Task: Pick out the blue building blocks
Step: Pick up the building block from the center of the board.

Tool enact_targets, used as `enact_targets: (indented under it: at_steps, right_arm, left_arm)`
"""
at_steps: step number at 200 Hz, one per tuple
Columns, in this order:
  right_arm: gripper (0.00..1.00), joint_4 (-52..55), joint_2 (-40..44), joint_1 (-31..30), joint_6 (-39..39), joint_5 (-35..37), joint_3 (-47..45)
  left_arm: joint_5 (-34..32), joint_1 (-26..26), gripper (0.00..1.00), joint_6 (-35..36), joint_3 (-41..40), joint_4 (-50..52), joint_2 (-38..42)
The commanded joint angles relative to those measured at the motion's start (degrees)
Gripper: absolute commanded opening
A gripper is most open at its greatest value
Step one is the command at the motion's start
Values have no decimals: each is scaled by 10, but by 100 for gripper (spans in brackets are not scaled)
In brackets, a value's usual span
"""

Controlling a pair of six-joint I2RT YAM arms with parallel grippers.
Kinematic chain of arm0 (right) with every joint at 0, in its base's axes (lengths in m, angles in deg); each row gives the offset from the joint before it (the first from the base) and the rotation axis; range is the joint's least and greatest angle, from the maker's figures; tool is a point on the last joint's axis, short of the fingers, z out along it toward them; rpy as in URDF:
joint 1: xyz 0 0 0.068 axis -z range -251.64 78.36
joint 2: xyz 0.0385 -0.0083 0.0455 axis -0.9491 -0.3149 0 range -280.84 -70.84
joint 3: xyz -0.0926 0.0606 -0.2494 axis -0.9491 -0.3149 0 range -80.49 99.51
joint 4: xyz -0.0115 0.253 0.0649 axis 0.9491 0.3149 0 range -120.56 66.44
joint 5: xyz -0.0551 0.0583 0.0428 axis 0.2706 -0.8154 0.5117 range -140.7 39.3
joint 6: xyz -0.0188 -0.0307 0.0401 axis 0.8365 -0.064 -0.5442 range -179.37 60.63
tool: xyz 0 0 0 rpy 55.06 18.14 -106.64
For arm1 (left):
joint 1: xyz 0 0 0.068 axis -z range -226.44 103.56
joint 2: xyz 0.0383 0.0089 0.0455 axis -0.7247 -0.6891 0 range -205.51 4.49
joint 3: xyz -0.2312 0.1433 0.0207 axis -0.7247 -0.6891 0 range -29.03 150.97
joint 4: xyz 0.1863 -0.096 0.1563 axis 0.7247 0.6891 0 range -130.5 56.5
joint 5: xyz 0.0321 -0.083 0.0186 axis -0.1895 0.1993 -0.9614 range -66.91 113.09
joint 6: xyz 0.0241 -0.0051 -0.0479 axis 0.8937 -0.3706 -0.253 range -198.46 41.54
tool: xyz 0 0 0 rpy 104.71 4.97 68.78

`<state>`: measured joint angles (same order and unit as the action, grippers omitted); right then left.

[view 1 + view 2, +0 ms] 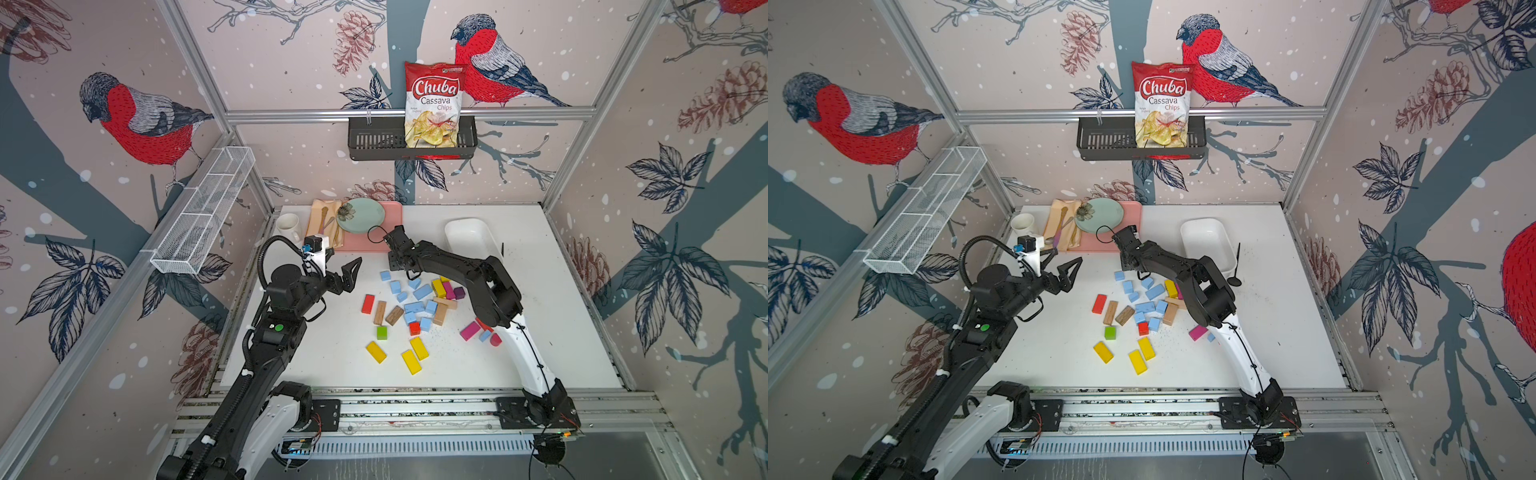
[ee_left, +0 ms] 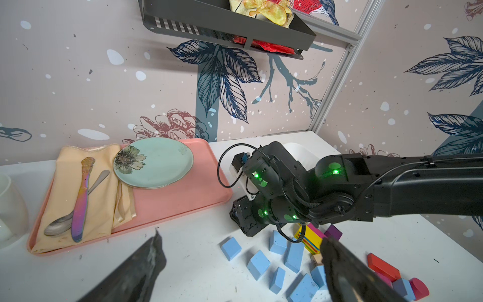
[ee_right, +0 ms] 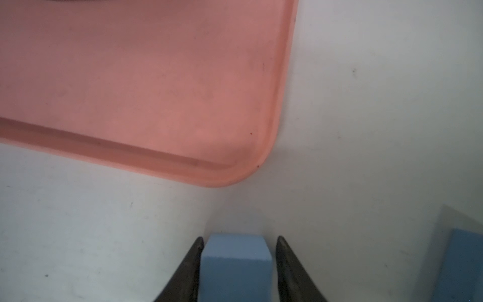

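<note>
Right wrist view: right gripper (image 3: 239,238) is down over one blue block (image 3: 236,272), a finger on each flank. The block sits flat on the white table (image 3: 366,130), just off the rounded corner of the pink tray (image 3: 130,78) and not touching it. Both fingers lie hard by its sides. I cannot tell whether they pinch it or only bracket it. A second blue block (image 3: 460,264) shows at the edge of this view, apart from the first.

Top views: the other blue blocks (image 1: 423,291) lie loose on the table, farther from the tray than the one between the fingers. They are mixed in with yellow blocks (image 1: 419,348), a red block (image 1: 368,304) and brown blocks (image 1: 380,312). The left gripper (image 1: 353,276) hangs above the table near the tray's front edge, jaws spread wide, nothing in them.

Step in hand, as I judge it: the grasp on a blue block at the tray-side fringe of the pile. Most of the sorting is left to do, since many blue ones lie among the other colours.

Next move calls for:
- A sure pinch on both flanks before any lift. If one finger lands first, the block may skid toward the tray corner.
- A straight rise, clear of the tray rim and of the neighbouring blue block.
- A place to put it. The white tub (image 1: 469,237), well apart from the tray on the right arm's side, looks likely to me. That is only a guess.
</note>
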<state>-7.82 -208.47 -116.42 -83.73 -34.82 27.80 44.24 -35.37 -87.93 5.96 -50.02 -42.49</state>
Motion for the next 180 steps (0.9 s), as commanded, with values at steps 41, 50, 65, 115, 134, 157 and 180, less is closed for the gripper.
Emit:
enact_targets:
  at_steps: [41, 50, 65, 115, 134, 157, 180]
  right_arm:
    - [34, 13, 4, -2, -13, 15, 3]
    - [32, 12, 7, -1, -13, 18, 3]
    - [29, 11, 10, -1, -14, 21, 3]
    - [23, 24, 40, 5, -9, 23, 19]
    - [21, 25, 68, 12, 0, 26, 19]
    - [19, 29, 105, 24, 14, 30, 18]
    - [18, 36, 140, 40, 28, 36, 12]
  left_arm:
    - [4, 0, 96, 0, 8, 5, -3]
    - [2, 0, 96, -1, 9, 7, -3]
    - [2, 0, 96, 0, 11, 9, -4]
    - [-3, 0, 96, 1, 11, 11, -2]
    - [-1, 0, 96, 0, 10, 9, -1]
    - [-1, 0, 96, 0, 10, 7, -1]
    - [-1, 0, 96, 1, 11, 9, 3]
